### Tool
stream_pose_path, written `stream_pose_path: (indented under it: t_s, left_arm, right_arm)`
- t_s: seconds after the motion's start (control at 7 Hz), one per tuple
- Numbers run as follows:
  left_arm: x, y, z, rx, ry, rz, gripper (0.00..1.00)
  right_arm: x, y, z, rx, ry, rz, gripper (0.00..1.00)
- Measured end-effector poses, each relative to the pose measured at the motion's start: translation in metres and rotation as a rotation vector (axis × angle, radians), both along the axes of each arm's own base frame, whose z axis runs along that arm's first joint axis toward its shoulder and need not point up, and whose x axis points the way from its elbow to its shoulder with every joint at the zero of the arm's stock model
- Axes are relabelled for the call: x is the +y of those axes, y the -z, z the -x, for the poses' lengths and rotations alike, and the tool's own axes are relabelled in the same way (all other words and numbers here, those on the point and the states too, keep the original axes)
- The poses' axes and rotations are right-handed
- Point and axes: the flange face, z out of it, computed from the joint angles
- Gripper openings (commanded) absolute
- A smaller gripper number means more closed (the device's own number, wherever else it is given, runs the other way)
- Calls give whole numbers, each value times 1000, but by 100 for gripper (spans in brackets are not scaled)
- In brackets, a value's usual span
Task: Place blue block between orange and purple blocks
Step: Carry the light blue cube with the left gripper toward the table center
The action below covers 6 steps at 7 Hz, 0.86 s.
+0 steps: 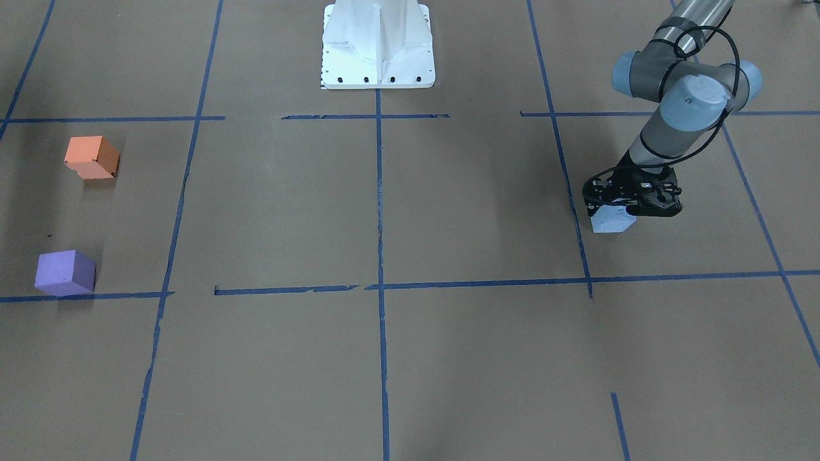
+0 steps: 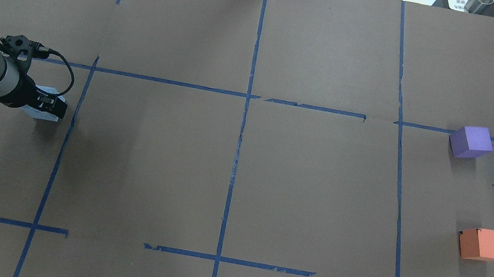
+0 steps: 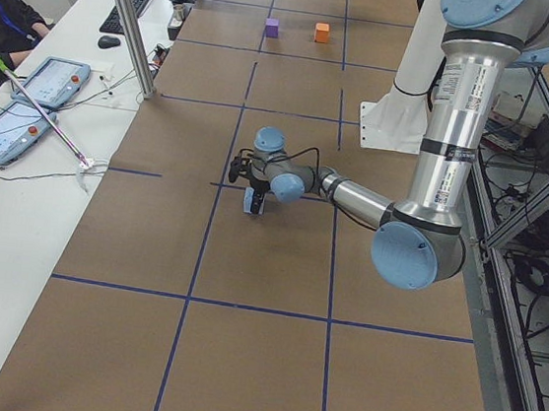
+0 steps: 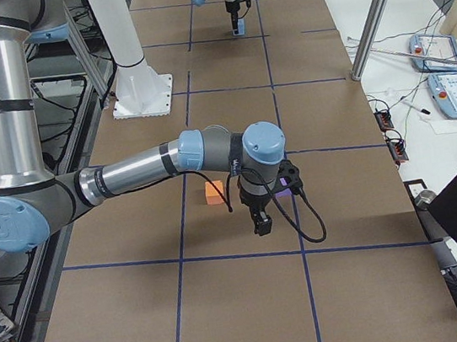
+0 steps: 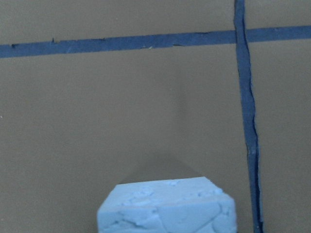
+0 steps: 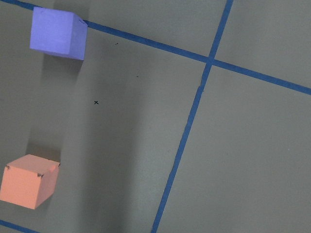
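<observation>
Blue block [image 1: 613,221]: on the tabletop [image 1: 480,358] at the robot's left end, just beside a blue tape line [image 1: 572,211]. Its face is chipped and matte, so probably foam: light, slightly soft, not slippery. Best held across two opposite flat sides, mid-height.

Left gripper [image 1: 631,200]: set over the block; the jaws are not yet clamped.

Orange block [image 1: 91,157], purple block [image 1: 65,273]: at the far end, well apart from the blue block, with a bare gap between them.

Right gripper [image 4: 261,220]: hangs near that gap and may obstruct; jaws are open.
</observation>
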Motion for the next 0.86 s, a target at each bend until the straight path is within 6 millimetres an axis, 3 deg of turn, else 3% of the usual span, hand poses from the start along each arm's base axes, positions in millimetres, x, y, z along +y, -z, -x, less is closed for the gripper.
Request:
stream_pose_path:
  t_s: [0.14,0.43,0.57,0.86]
  left_arm:
    - [-7,34,-5,-8,3,9,20]
    - [-31,153,-38,-32,6,41,22]
    - [-28,209,-71,-24,8,57,23]
    - [-3,295,-172,-8,49,81,29]
  right_arm:
    - [0,0,0,0,0,0,100]
    - [0,0,0,0,0,0,100]
    - [0,0,0,0,0,0,100]
    - [0,-1,0,0,0,1,100]
